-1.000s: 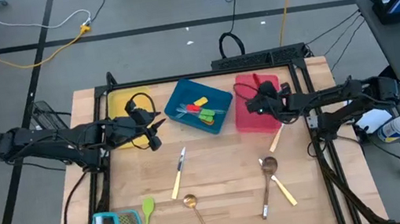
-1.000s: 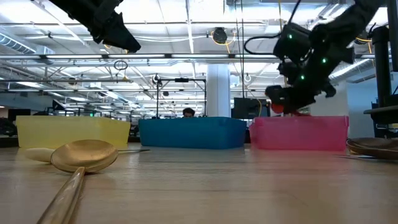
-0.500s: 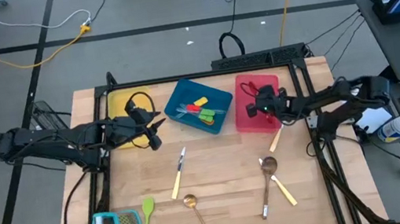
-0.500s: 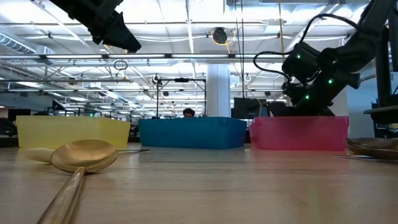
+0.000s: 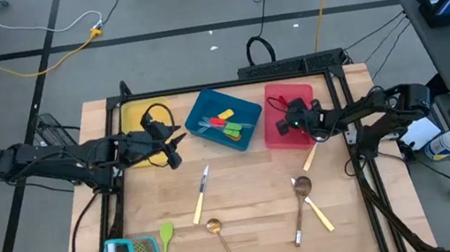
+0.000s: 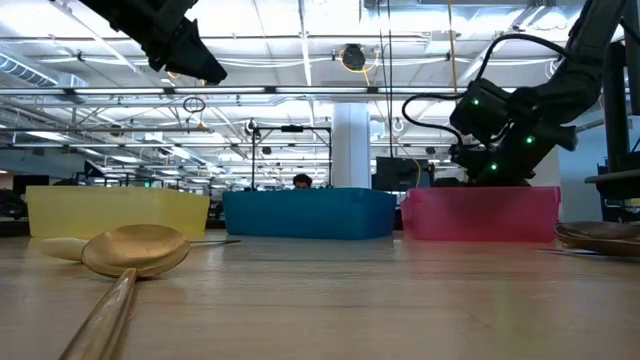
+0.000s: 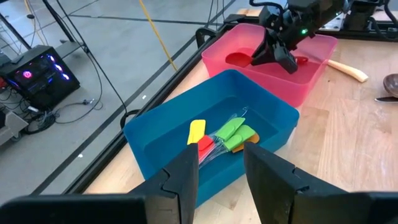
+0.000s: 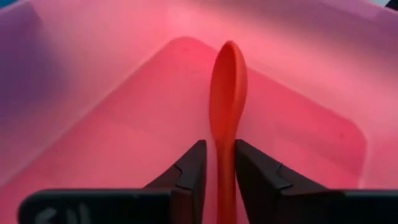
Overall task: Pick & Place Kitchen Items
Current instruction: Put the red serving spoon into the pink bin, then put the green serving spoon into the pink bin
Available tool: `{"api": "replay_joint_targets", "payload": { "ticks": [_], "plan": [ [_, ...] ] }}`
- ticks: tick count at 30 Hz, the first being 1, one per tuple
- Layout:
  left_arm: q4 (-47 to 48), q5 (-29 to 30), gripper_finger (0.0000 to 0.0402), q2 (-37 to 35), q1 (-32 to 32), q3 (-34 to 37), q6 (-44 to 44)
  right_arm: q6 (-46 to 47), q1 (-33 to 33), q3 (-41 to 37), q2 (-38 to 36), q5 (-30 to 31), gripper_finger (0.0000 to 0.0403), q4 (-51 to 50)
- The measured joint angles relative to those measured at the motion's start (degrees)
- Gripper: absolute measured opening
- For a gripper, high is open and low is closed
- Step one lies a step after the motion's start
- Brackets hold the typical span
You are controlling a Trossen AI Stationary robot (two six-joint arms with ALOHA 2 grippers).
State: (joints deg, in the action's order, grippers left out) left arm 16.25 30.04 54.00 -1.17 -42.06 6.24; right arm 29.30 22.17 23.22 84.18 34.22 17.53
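Down into the red tray (image 5: 278, 134) went the right claw (image 5: 289, 122), lower than before. Its fingers sat slightly apart around the red spoon (image 8: 226, 106), which lay straight ahead, bowl pointing away, on the tray floor. Whether they squeezed it was unclear.

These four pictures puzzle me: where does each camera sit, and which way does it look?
High view: above, looking straight down on the table; both arms show.
Low view: at table-top height, looking level across a brass spoon towards the trays; arms enter from above.
Left wrist view: on the left arm, looking towards the blue tray; its own fingers show.
Right wrist view: inside the red tray; the right pincer straddles a red spoon.
Shared: both wrist views show the red tray.
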Motion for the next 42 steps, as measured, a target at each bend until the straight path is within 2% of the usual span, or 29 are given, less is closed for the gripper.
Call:
{"api": "replay_joint_targets", "payload": {
  "ticks": [6, 15, 20, 23, 35, 42],
  "plan": [
    [0.18, 0.0, 0.0134, 0.0, 0.0, 0.0, -0.2, -0.72, -0.11, 0.0, 0.02, -0.02, 0.0117, 4.93],
    [0.2, 0.02, 0.0134, -0.01, 0.0, 0.0, -1.65, -12.33, -0.13, 0.0, 0.0, -0.02, 0.0163, 18.12],
    [0.2, 0.04, 0.0134, 0.0, 0.01, 0.0, -3.41, -23.42, -0.13, 0.0, 0.0, 0.0, 0.016, 24.83],
    [0.2, 0.07, 0.0134, -0.01, 0.02, 0.0, -3.59, -26.94, -0.2, 0.02, 0.0, -0.02, 0.0152, 27.72],
    [0.13, 0.13, 0.0134, -0.01, 0.02, 0.0, -5.97, -28.95, -0.15, 0.02, 0.0, -0.1, 0.0141, 28.87],
    [-0.03, 0.11, 0.0134, 0.0, 0.02, 0.0, -4.0, -28.99, -0.04, 0.04, -0.01, -3.17, 0.014, 31.16]
  ]
}}
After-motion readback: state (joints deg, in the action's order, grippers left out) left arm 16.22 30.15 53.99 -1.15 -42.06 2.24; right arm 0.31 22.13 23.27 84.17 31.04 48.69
